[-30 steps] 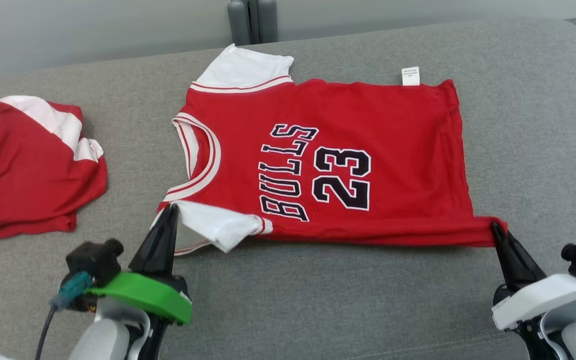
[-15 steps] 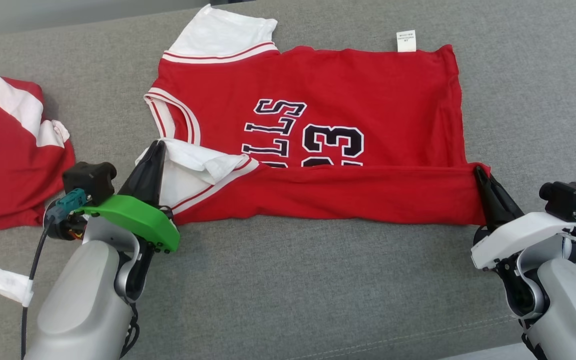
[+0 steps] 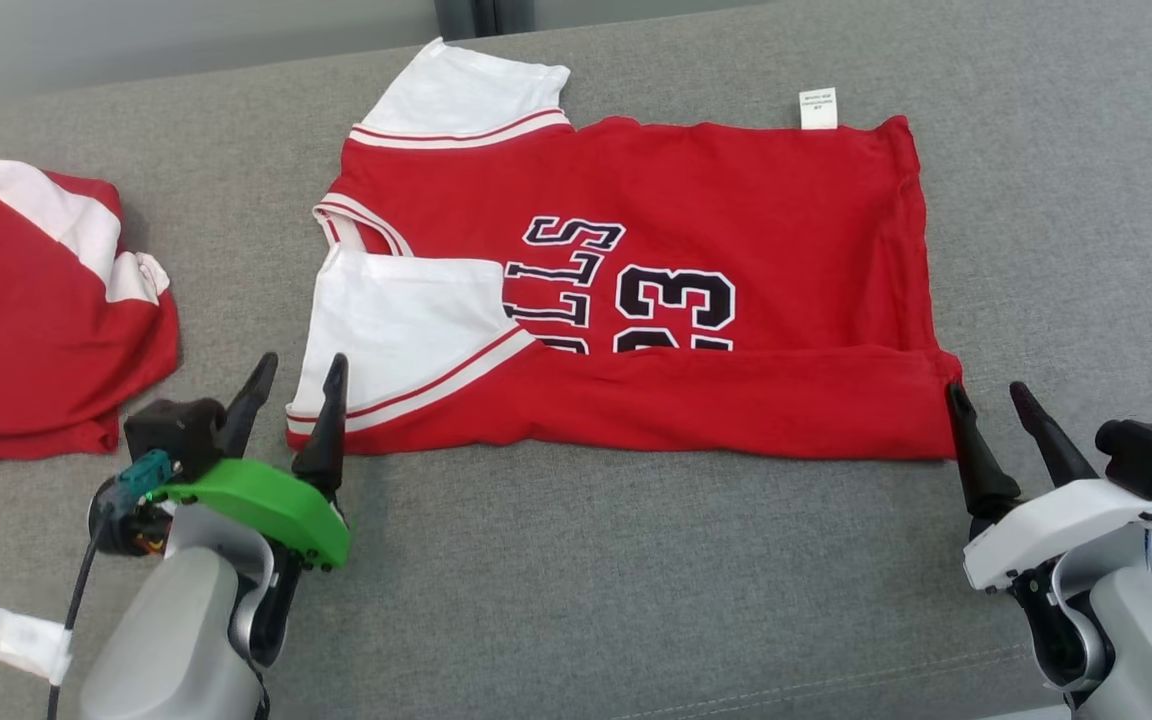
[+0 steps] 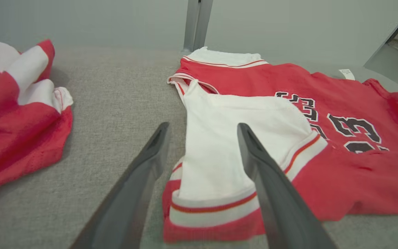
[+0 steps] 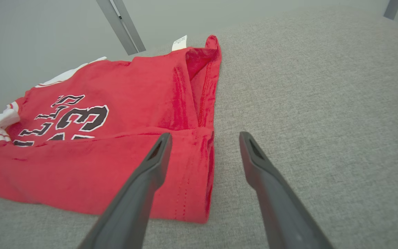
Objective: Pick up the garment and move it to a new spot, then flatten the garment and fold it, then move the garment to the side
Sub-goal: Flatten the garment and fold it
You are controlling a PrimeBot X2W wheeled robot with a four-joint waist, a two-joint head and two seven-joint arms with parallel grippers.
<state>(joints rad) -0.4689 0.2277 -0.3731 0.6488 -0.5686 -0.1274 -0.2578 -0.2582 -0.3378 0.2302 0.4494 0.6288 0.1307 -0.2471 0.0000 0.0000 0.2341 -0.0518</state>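
So both grippers have their fingers spread, holding nothing. The left gripper [image 3: 302, 362] is at the near sleeve corner of the jersey [image 3: 736, 200], and the right gripper [image 3: 986, 390] is at the near hem corner. The jersey lies on the nubby grey cushion [image 3: 576, 560] just ahead of them, with its near edge folded over the print. The left wrist view gives the white sleeve's ribbed striped cuff up close. The right wrist view shows the hem stitching and the open bottom. A crumpled red garment [image 3: 26, 330] lies off to the left.

Even, soft light; sharp frames.
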